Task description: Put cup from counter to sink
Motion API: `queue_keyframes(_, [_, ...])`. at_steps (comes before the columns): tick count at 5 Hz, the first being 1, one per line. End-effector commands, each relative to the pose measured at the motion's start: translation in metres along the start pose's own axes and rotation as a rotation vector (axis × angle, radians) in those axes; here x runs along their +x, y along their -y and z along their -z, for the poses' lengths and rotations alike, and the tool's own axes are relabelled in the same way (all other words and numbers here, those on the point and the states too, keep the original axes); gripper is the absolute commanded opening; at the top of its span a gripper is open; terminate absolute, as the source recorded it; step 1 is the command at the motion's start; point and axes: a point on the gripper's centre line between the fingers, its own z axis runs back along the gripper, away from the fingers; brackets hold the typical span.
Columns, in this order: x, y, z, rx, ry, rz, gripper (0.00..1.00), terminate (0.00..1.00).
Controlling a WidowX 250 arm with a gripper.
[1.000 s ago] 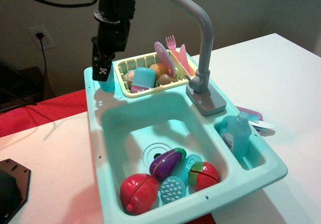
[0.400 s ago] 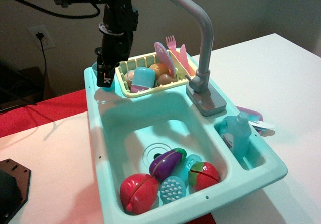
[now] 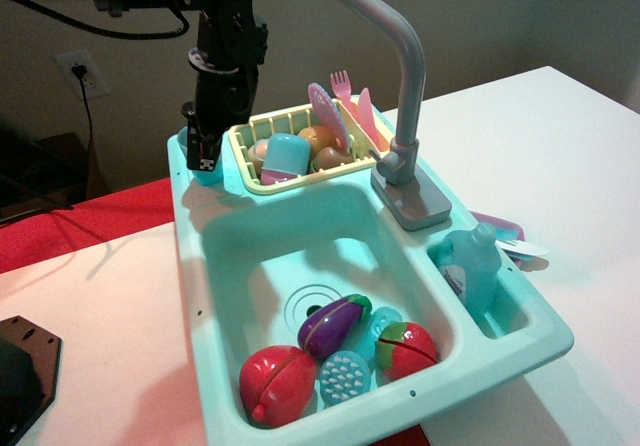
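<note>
The tool (image 3: pixel 204 156) hangs from the dark arm at the rear left corner of the toy unit, pointing almost straight down over the counter (image 3: pixel 212 193), the small ledge just left of the yellow dish rack (image 3: pixel 297 146). The cup (image 3: pixel 188 136) is almost wholly hidden behind and just left of the tool: only a little teal-blue shows at the tool's left edge and below and around its tip, so it seems to sit at or between the fingers with its long axis upright, in line with the tool. Whether the fingers are spread or pinching the cup cannot be told from this view; the dark tool body covers the contact. The sink (image 3: pixel 250 256) opens in front of and below the tool, toward the camera, with toy fruit and a scrubber piled at its near end and bare floor around the drain rings nearer the tool. As a judgement, the coming move turns on this: the cup lies right at the tool, and the basin lies forward and down, so a secure grip matters first, then a short carry toward the camera over the ledge's front edge.
</note>
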Motion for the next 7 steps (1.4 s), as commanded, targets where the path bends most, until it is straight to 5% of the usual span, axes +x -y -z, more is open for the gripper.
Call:
queue_keyframes(1, [-0.010,0.000,-0.017,0.025,0.072,-0.024,0.00,0.00])
queue_keyframes(3, [-0.005,-0.009,-0.078,0.046,0.157,-0.040,0.00,0.00])
queue_keyframes(6, [0.059,0.106,-0.062,0.026,0.124,0.216,0.00,0.00])
queue_keyframes(7, [0.070,0.116,-0.056,0.020,0.124,0.215,0.00,0.00])
